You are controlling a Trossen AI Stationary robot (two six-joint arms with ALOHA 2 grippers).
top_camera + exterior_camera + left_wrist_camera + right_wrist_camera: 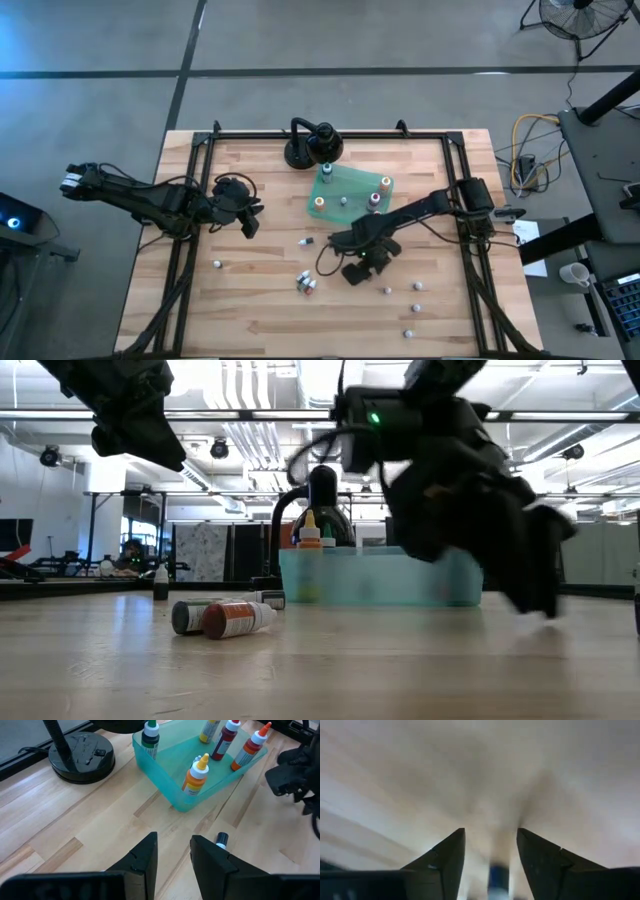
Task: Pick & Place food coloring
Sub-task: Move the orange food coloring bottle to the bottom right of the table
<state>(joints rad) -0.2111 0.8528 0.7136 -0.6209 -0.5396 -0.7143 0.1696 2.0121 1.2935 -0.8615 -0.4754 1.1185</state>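
Worktop [260, 320]: pale wooden planks framed by black rails, carrying every item below.
Tray [357, 205]: teal, shallow-walled, near the rear centre of the worktop, just beside a black round-based stand [300, 152].
Bottles placed [197, 776]: about five food coloring bottles stand upright inside the tray, with green, yellow, red and orange caps visible in the left wrist view.
Bottles left [306, 284]: a pair lies on its side near the worktop centre (a reddish-brown one in front in the low view); single bottles sit at the left [216, 264], near the middle [306, 242], and in a loose group at the front right [416, 286].
Right claw [378, 262]: low over the worktop in front of the tray; its fingers stand apart, and a small blurred bottle with a blue band [498, 880] lies between them, not visibly clamped.
Left claw [248, 222]: waiting over the left half of the worktop, fingers parted with a narrow gap and nothing held; a dark-capped bottle [220, 839] lies just past one fingertip.
Progress: judged under halfway; roughly seven or eight bottles remain outside the tray.
Next step: likely the right claw closing on the bottle beneath it.
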